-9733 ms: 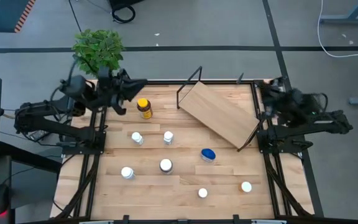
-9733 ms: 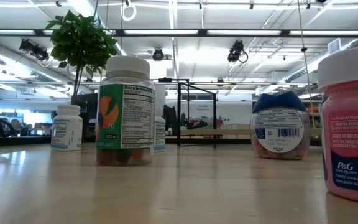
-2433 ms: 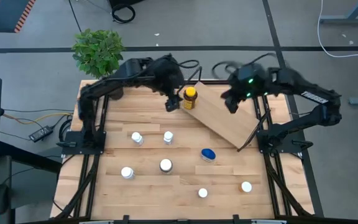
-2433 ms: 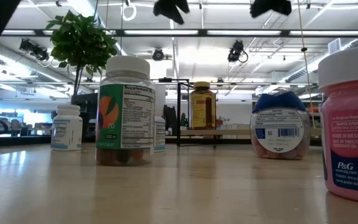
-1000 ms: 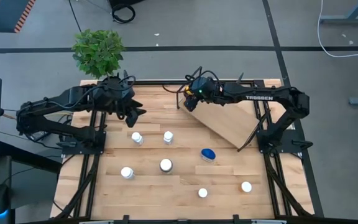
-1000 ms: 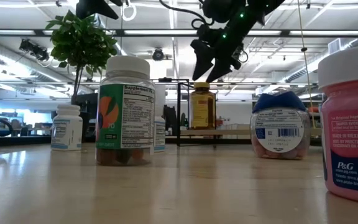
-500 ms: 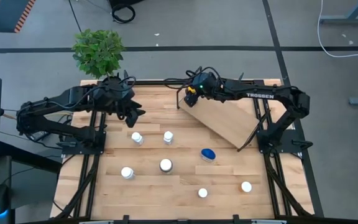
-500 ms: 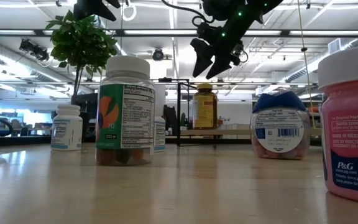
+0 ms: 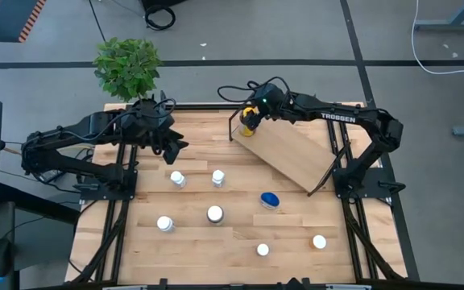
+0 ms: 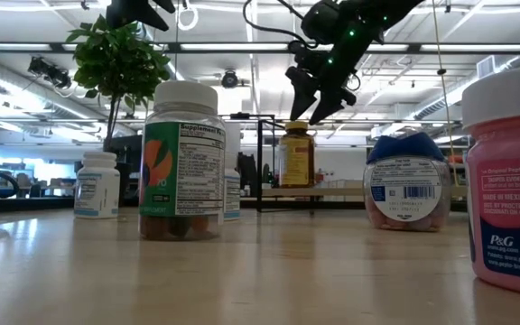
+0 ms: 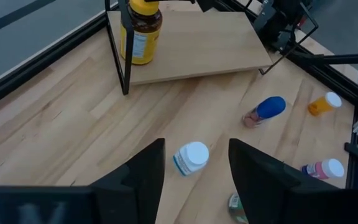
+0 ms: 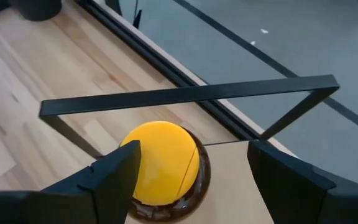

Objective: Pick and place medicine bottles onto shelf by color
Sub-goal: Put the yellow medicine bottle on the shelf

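The amber bottle with the yellow cap (image 9: 250, 123) stands upright on its base on the far left corner of the tilted light-wood shelf (image 9: 292, 151). It also shows in the low view (image 10: 296, 155) and the left wrist view (image 11: 140, 31). My right gripper (image 10: 310, 113) is open just above it, its fingers standing on either side of the yellow cap (image 12: 160, 163). My left gripper (image 9: 176, 147) is open and empty above the table's left part, over a white-capped bottle (image 11: 191, 157). Several other small bottles stand or lie on the table.
On the table are white-capped bottles (image 9: 217, 177) (image 9: 164, 223) (image 9: 215, 213), a blue-capped one (image 9: 270, 200) and an orange one (image 9: 319, 241) near the right front. The shelf's black wire frame (image 12: 191, 93) rises beside the amber bottle. A potted plant (image 9: 127, 66) stands at the far left corner.
My right gripper has come down and across to the amber bottle, and has opened; the yellow cap now shows from above. The amber bottle stays upright on the shelf.
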Robot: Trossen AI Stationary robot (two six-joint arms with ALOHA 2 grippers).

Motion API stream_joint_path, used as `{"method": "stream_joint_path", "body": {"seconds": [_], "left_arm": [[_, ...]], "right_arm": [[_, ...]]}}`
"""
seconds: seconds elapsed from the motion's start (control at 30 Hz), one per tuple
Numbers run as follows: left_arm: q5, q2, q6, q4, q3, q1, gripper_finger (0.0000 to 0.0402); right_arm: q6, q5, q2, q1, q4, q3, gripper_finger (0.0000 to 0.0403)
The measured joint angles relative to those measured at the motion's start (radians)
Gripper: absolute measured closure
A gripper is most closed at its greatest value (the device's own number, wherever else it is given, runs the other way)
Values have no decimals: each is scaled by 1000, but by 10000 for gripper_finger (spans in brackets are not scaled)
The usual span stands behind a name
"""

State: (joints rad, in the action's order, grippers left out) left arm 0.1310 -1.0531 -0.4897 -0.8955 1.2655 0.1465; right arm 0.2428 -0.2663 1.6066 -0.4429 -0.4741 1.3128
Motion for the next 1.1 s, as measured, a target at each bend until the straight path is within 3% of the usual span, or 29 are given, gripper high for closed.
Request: {"method": "stream_joint_path", "body": {"seconds": [0.5, 0.83, 1.1], "left_arm": [[4, 0, -19, 1, 0, 0, 225], [4, 0, -23, 0, 0, 0, 226], [7, 0, -16, 0, 0, 0, 228]], "right_arm": [[6, 58, 0, 29, 11, -2, 97], [83, 89, -9, 43, 28, -2, 60], [41, 29, -9, 76, 27, -2, 42]]}}
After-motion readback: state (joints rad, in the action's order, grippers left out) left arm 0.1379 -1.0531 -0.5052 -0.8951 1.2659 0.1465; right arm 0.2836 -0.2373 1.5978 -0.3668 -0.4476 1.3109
